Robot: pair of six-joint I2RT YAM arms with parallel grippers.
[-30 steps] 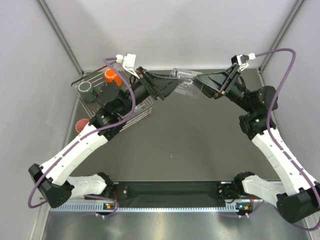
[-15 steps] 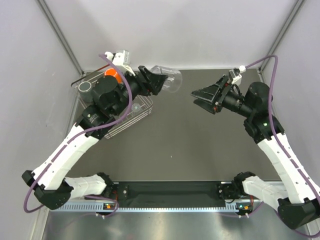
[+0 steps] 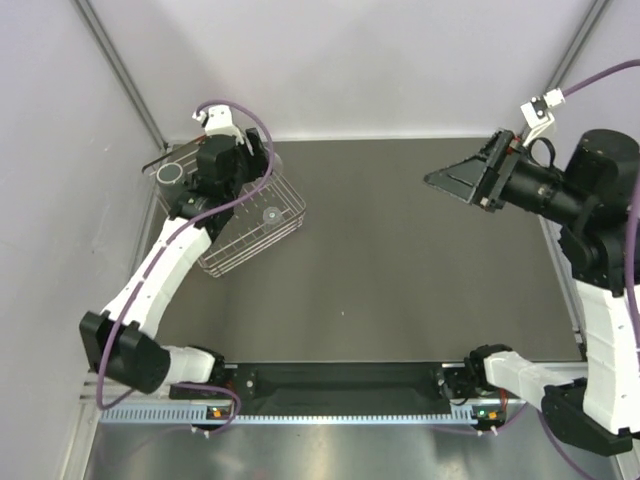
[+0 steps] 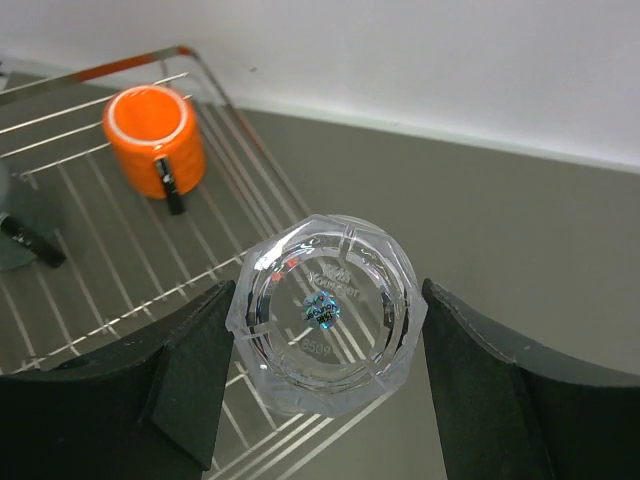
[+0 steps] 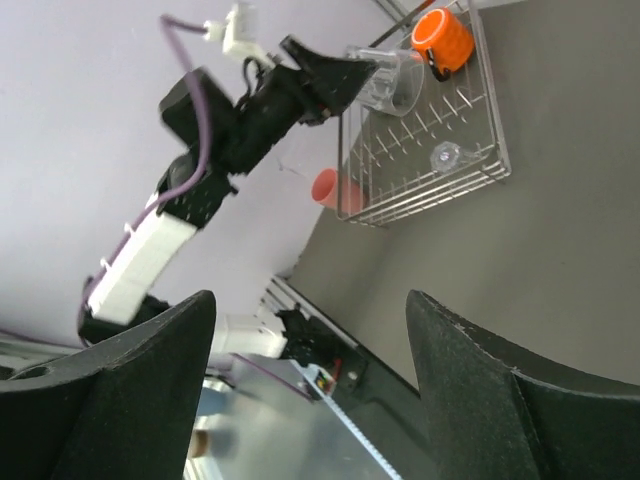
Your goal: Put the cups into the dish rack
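Left claw (image 4: 327,335) pinches a clear tumbler (image 4: 325,295) over the rack (image 3: 240,237), near the orange mug (image 4: 153,128). Right claw (image 3: 435,180) hangs spread and empty, far right.

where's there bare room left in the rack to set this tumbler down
Bare grid in the dish rack near corner, beside the loaded tumbler, and between it and the orange mug. Crowded along the far-left edge: mug and grey cup.
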